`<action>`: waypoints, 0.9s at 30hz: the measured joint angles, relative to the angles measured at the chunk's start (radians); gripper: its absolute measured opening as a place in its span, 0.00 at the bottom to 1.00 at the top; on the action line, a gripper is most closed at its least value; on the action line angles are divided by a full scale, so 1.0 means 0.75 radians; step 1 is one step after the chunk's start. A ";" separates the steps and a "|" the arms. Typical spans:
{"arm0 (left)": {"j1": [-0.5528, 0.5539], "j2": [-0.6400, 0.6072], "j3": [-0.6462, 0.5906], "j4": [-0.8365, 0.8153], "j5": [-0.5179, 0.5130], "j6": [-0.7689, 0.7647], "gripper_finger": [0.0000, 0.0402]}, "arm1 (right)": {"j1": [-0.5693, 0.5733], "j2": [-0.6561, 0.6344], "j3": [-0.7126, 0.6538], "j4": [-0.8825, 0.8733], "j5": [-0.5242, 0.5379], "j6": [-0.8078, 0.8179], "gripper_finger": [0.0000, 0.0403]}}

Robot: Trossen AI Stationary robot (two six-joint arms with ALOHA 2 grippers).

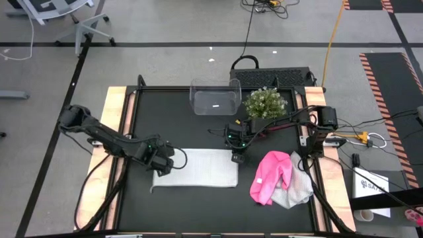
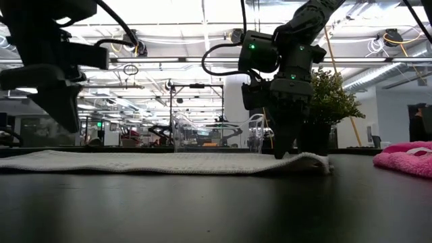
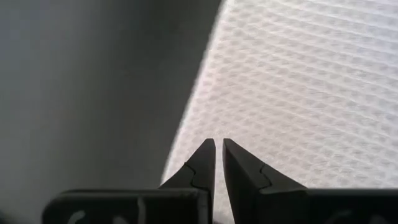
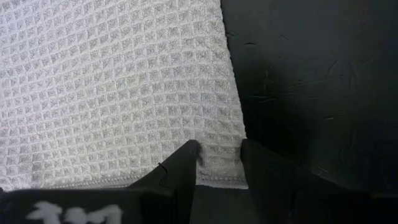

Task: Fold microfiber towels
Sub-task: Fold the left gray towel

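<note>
Pinching white towel (image 1: 198, 167) corner, right gripper (image 1: 238, 158)

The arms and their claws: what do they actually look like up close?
Both arms are dark, jointed, with black cables looped along them and small green lights glowing near the wrists. The left gripper ends in two black, pointed fingers with a small notch inside each. The right gripper has two broader dark fingers, with white markings on its body.

- We are seeing a white towel (image 1: 196, 168) lying flat on the bench (image 1: 198, 205).
- Our left pincer (image 1: 160, 166) and right pincer (image 1: 238, 157) are sitting at its opposite ends.
- A pink towel (image 1: 271, 175) is lying crumpled nearby.
</note>
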 joint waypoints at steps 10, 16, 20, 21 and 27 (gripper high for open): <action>-0.028 0.001 -0.032 0.072 0.210 0.171 0.09 | -0.002 -0.020 0.000 -0.020 -0.001 0.000 0.31; -0.022 0.065 -0.032 0.088 0.191 0.196 0.09 | -0.015 -0.178 0.017 -0.043 -0.001 0.035 0.27; -0.012 0.124 -0.032 0.158 0.188 0.199 0.09 | 0.007 -0.279 0.018 0.024 -0.046 0.091 0.22; -0.011 0.138 -0.032 0.178 0.188 0.201 0.09 | 0.024 -0.287 0.017 0.060 -0.068 0.106 0.21; -0.011 0.193 -0.031 0.248 0.193 0.193 0.09 | 0.172 -0.244 0.020 0.189 -0.077 0.125 0.08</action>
